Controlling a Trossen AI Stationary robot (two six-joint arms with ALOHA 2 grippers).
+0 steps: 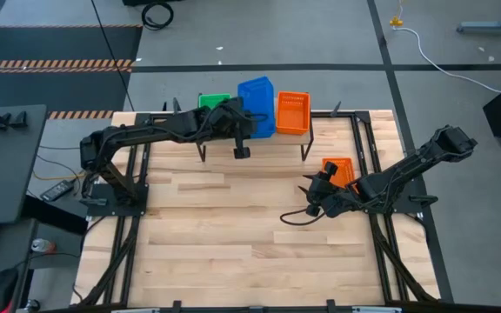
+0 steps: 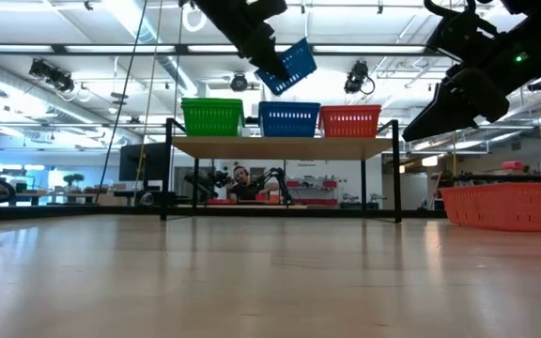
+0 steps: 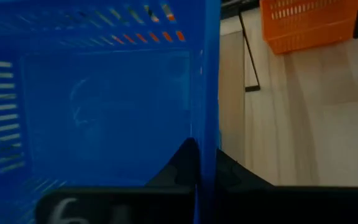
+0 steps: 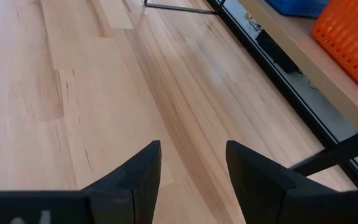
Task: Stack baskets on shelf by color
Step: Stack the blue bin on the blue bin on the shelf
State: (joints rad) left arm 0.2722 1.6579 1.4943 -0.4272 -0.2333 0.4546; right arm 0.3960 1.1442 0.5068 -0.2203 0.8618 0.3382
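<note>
The shelf (image 2: 285, 147) carries green (image 2: 212, 117), blue (image 2: 289, 120) and orange baskets (image 2: 349, 121). Another orange basket (image 2: 507, 206) sits on the desk (image 1: 233, 226) (right side).

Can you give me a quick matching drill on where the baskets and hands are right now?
Column one:
1. tilted blue basket
2. green basket
3. orange basket on the table
4. right hand

Column two:
A. open, holding nothing, above bare tabletop
B. on the shelf, at its left end in the low view
C. pinched by the left hand, raised above the shelf
D. off the shelf, under the right arm

Pairs: 1-C, 2-B, 3-D, 4-A
</note>
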